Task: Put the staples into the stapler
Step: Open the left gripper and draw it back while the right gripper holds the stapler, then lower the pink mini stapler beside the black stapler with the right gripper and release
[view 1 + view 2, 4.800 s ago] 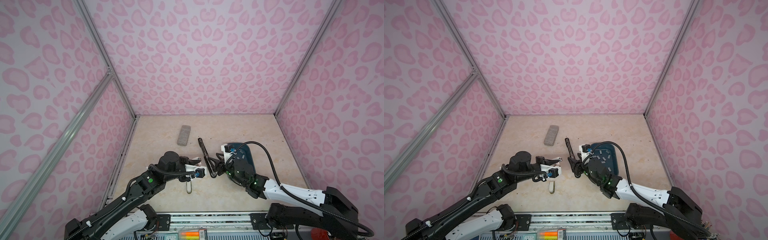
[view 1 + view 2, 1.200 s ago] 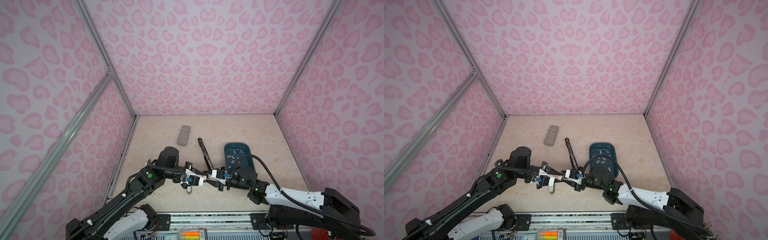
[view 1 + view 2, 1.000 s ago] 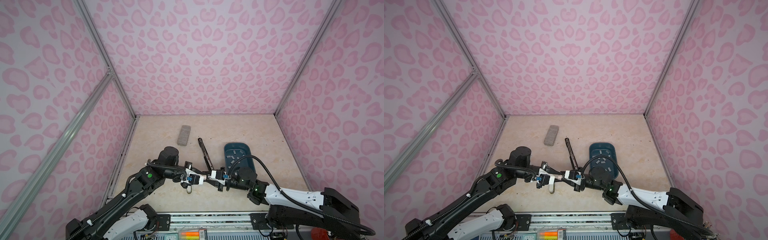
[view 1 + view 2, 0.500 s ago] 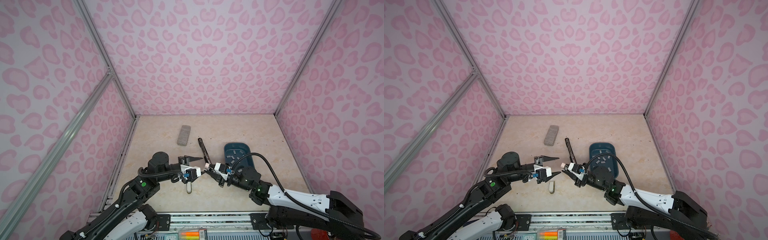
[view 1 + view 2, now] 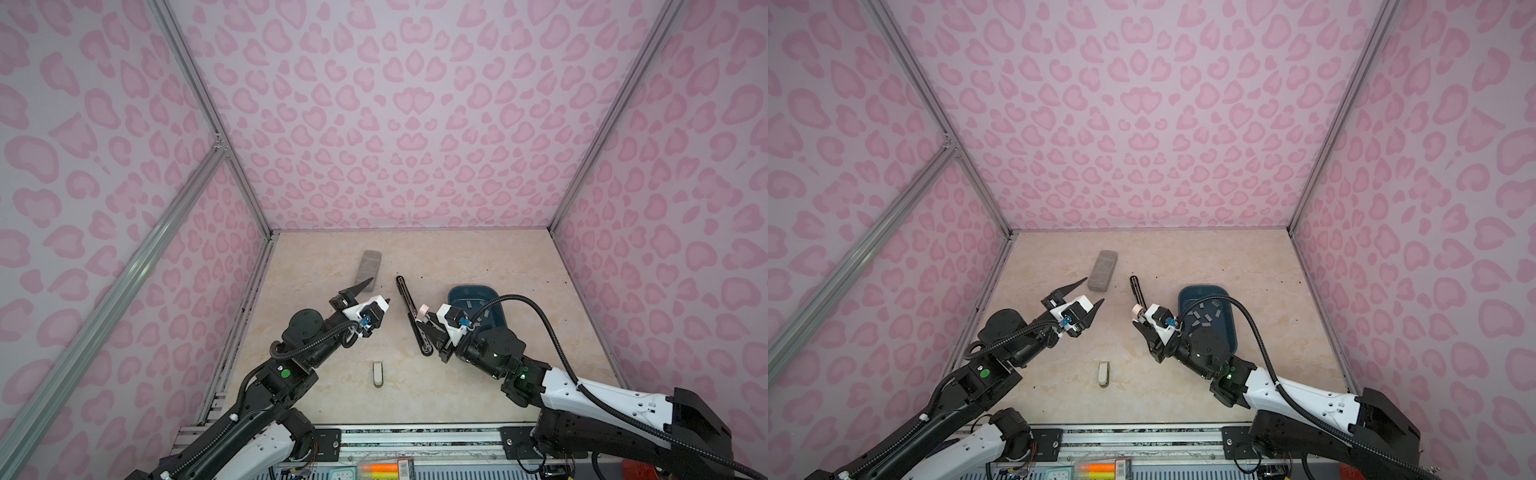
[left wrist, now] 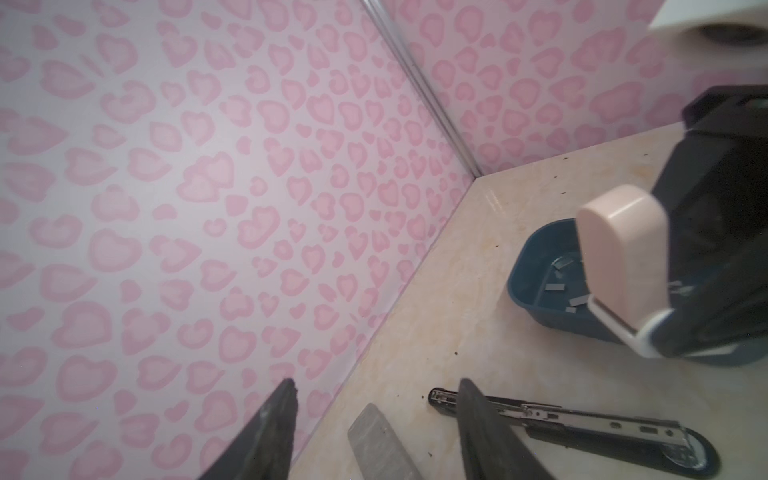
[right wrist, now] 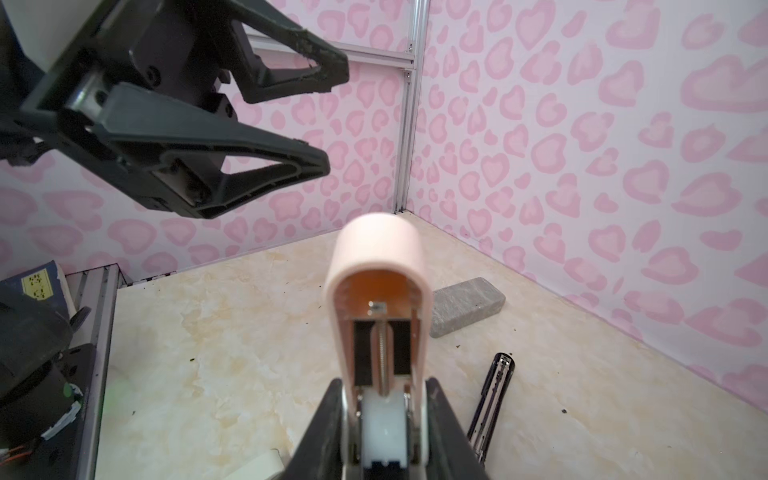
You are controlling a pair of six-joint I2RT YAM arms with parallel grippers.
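Note:
A long black stapler lies on the floor with its metal rail showing. A small pink stapler is raised above it, and my right gripper is shut on its lower end. The staples are small grey strips scattered in the dark blue tray behind the right arm. My left gripper hangs open and empty, left of the staplers.
A grey speckled block lies at the back left, just beyond the left fingers. A small whitish oblong piece sits on the floor near the front, between the arms. Pink walls close three sides.
The left gripper has opened, let go and drawn back to the left. The right gripper has carried the pink stapler away from the front centre, back over the black stapler.

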